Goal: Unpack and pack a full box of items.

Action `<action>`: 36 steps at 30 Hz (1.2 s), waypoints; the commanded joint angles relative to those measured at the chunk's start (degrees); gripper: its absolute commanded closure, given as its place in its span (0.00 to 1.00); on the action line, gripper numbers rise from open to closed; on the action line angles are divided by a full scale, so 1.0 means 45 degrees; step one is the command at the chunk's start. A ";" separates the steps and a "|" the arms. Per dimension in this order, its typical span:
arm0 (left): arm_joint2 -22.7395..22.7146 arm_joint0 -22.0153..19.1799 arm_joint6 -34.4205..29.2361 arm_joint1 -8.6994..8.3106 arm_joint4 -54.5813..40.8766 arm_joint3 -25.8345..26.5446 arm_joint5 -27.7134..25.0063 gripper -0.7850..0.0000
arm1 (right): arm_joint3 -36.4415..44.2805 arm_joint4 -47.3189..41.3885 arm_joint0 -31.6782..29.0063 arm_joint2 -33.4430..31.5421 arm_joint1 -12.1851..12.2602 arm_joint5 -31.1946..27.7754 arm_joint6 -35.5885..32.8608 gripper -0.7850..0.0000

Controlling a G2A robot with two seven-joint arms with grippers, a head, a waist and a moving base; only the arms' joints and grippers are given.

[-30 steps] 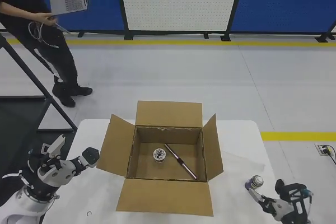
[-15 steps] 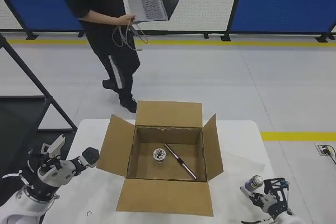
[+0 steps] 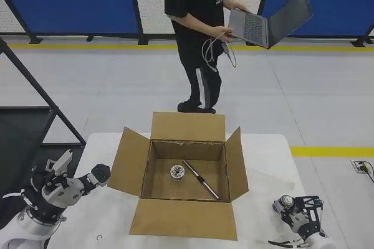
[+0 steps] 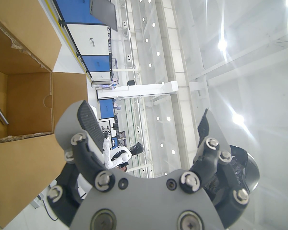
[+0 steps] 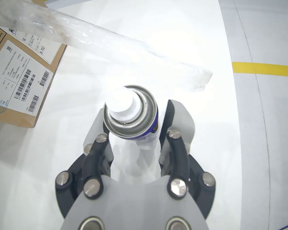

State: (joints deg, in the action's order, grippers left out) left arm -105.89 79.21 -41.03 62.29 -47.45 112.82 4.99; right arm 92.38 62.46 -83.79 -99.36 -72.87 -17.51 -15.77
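Note:
The open cardboard box [image 3: 184, 219] sits mid-table with its four flaps spread. On its floor lie a small round metal part [image 3: 176, 172] and a thin metal rod [image 3: 201, 179]. An upright spray can [image 5: 130, 113] with a white nozzle stands near the table's right front corner [image 3: 285, 202]. My right gripper [image 5: 134, 118] is open astride it, one finger against the can, the other a small gap away. My left gripper [image 4: 146, 116] is open and holds nothing, off the box's left flap [image 3: 101, 174], tilted up toward the ceiling.
A long piece of clear plastic wrap [image 5: 110, 39] lies on the white table [image 3: 106, 218] between the can and the box's right flap. A small dark ring [image 3: 98, 237] rests near the front left edge. The table edge is close to the right of the can.
My right gripper has moved left from beside the spray can until its fingers straddle it. The can, the box and the left arm have stayed put.

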 commanded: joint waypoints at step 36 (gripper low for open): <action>0.0000 0.0000 0.0000 0.0000 0.0000 0.0000 0.0000 0.00 | 0.9373 -0.0038 0.3951 0.4190 0.0405 -0.0446 -0.5213 1.00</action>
State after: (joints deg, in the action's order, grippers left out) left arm -105.89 79.21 -41.03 62.29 -47.45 112.82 4.99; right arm 134.64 62.09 -67.71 -83.39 -70.93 -20.83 -37.16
